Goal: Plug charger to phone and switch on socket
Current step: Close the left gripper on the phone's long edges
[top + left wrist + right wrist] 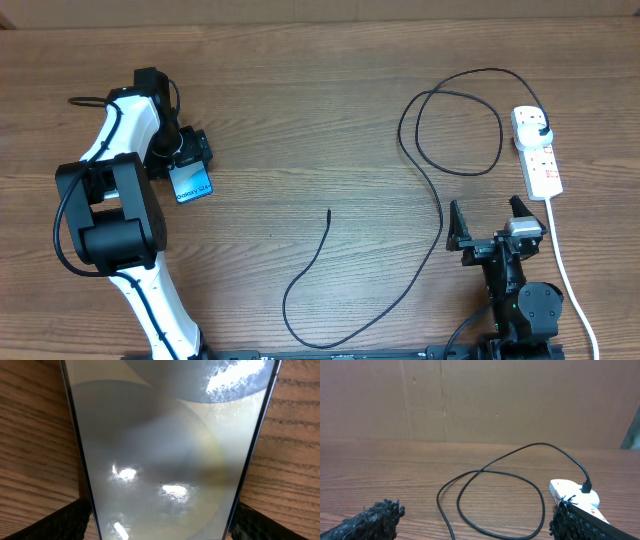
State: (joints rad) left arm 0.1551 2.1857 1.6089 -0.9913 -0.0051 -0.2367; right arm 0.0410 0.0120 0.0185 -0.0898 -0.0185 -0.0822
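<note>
A: Straddling the phone (190, 184), the left fingers (65, 522) flank its long edges; whether they touch it cannot be told. The phone lies at the table's (300, 90) left.
B: And the right fingers (375, 520)?
A: Spread wide, empty, near the power strip (538, 160). The charger cable (440, 215) is plugged in there; its connector tip (329, 211) lies free mid-table.

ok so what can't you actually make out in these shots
phone port: overhead, the left jaws cover its upper end; the left wrist view crops both ends
grip: left wrist, pads flank the phone's edges, contact unclear
socket switches: too small overhead; right wrist, a finger blocks most of the strip
cable tip: too small overhead, outside both wrist views
</note>
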